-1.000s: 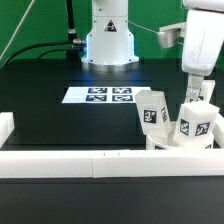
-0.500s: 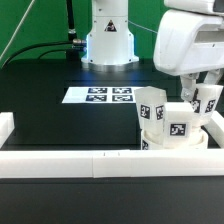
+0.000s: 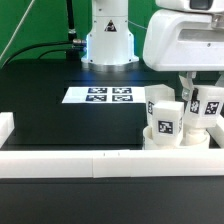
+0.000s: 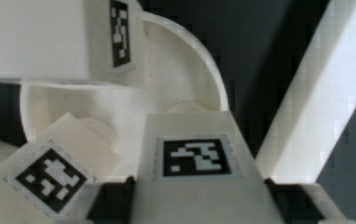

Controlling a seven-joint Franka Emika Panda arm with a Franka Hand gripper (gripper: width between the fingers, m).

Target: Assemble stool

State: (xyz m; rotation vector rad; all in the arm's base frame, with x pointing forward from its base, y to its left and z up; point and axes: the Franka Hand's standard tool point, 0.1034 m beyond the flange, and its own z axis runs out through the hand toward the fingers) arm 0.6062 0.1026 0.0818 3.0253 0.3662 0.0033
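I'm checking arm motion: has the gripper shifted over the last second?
Yes. The gripper moved toward the exterior view's right, away from the marker board.

The white round stool seat (image 3: 178,138) is seen lying flat, with tagged chunky legs (image 3: 162,116) standing upright upon it.

Black table (image 3: 60,125), three items down
Marker board (image 3: 110,96) flat mid-table; border rail (image 3: 70,162) along near edge; stool seat (image 3: 180,145) near rail at exterior view's right

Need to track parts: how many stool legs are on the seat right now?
3 clearly visible. One white chunky plastic leg stands on the round white seat; another white leg stands toward the exterior view's right. A third is also in plain view.
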